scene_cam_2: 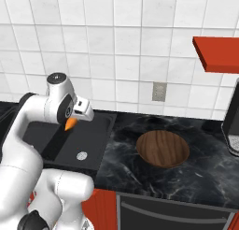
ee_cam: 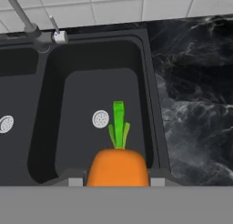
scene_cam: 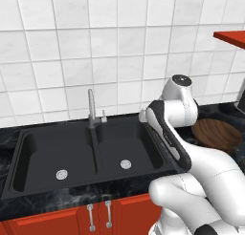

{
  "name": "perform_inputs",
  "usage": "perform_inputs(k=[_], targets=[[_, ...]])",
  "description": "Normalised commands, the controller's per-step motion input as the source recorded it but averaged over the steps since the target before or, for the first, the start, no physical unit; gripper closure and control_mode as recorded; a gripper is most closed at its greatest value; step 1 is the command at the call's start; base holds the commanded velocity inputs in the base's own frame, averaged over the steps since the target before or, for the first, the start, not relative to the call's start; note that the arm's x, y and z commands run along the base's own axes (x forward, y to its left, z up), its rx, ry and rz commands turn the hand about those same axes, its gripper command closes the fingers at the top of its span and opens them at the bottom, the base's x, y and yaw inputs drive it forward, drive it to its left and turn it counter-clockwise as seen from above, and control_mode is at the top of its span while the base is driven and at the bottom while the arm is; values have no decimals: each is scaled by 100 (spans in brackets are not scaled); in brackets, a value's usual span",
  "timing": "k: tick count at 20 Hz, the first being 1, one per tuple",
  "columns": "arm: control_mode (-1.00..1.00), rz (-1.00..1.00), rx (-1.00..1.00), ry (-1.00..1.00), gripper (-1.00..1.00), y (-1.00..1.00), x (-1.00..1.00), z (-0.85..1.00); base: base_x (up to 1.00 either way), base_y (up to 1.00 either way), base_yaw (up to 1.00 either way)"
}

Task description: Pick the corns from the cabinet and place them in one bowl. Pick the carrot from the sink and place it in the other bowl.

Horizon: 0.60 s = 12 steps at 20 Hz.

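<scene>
My gripper [scene_cam_2: 71,123] is shut on the carrot [ee_cam: 118,166], an orange root whose green top points away from the hand. It hangs above the right basin of the black sink [ee_cam: 102,89], clear of the basin floor and its silver drain [ee_cam: 100,119]. In the right base view the carrot [scene_cam_2: 70,125] shows as an orange tip under the hand. The other bowl [scene_cam_2: 162,148], dark brown and shallow, sits on the counter to the right of the sink [scene_cam: 91,153]; it also appears behind my arm [scene_cam: 217,133]. The red cabinet [scene_cam_2: 217,53] hangs at the upper right. The corns and the one bowl are out of view.
A curved silver tap [scene_cam: 91,110] stands behind the divider between the two basins. Black marble counter [scene_cam_2: 126,163] surrounds the sink. A dark appliance [scene_cam_2: 232,126] stands at the far right. Red doors with silver handles [scene_cam: 107,214] run below the counter.
</scene>
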Motion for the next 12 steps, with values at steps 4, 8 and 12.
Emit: perform_inputs(k=[4, 8, 12], targets=[[-100, 0, 0, 0, 100, 0, 0, 0, 0, 0, 0], [-100, 0, 0, 0, 100, 0, 0, 0, 0, 0, 0], [-100, 0, 0, 0, 100, 0, 0, 0, 0, 0, 0]])
